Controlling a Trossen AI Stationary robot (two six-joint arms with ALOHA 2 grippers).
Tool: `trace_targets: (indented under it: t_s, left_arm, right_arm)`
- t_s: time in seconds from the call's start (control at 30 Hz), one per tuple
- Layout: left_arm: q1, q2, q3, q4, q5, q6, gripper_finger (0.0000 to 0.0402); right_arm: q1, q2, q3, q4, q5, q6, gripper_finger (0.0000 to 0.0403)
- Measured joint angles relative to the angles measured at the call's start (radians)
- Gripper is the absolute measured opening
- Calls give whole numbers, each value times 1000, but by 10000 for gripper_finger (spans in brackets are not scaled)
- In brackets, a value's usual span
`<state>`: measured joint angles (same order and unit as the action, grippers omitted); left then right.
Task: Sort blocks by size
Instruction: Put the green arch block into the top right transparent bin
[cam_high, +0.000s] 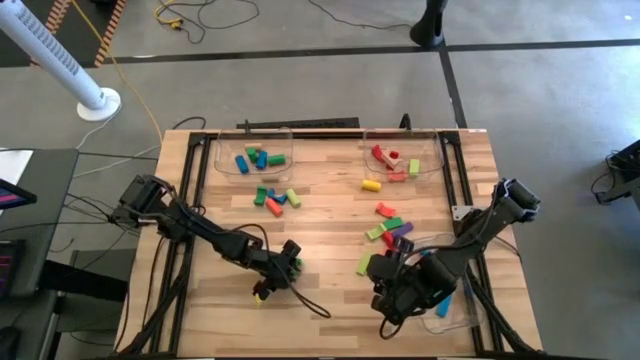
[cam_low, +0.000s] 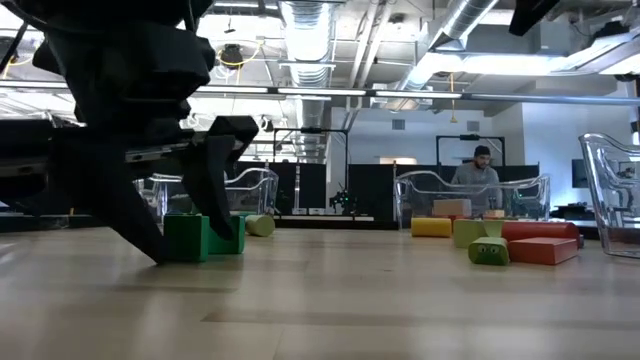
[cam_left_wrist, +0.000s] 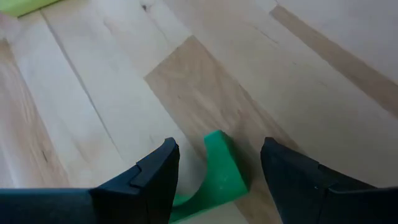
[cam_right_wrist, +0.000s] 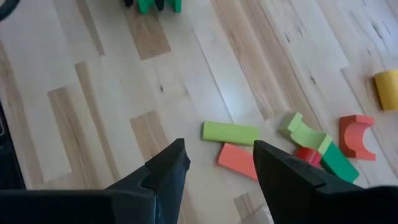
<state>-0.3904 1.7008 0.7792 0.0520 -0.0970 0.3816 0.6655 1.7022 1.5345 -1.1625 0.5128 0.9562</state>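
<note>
Green block (cam_left_wrist: 219, 171) sits between your left pincer's (cam_left_wrist: 217, 163) spread fingers on the table (cam_left_wrist: 112, 93); your right pincer (cam_right_wrist: 217, 163) hovers released above a lime bar (cam_right_wrist: 230, 132).

Premises: an open-plan lab or industrial office space. Exposed ceiling ducts (cam_low: 300, 30) and pipes (cam_low: 455, 20) run overhead, with strip lighting. The floor (cam_high: 300, 90) is bare grey concrete marked with dark tape lines, and cables (cam_high: 190, 15) trail loose across it. A wooden table (cam_high: 330, 230) sits in a black metal frame. A person (cam_low: 478, 175) sits at desks behind dark partitions (cam_low: 370, 190).
</note>
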Motion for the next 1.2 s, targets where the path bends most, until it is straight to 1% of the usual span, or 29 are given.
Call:
trace_targets:
  t_s: [0.07,0.13,0.43,0.77,0.87,1.03,1.2]
  left_arm:
    - [0,0,0,-2,-3,27,212]
    - [0,0,0,-3,-13,50,198]
    - [0,0,0,-15,-40,113,78]
    - [-3,0,-1,-4,-39,118,75]
    - [-13,-9,-3,11,-27,118,75]
    - [-27,-66,-6,53,83,119,75]
    - [-39,-162,-5,102,208,145,75]
  right_arm:
    - [1,9,0,1,6,0,214]
    - [2,17,0,3,9,0,214]
    - [0,20,-6,27,13,-24,214]
    - [0,20,-6,49,14,-37,214]
    - [0,20,-6,79,42,-69,214]
    - [2,20,-6,127,89,-144,214]
    - [13,20,-6,198,180,-247,214]
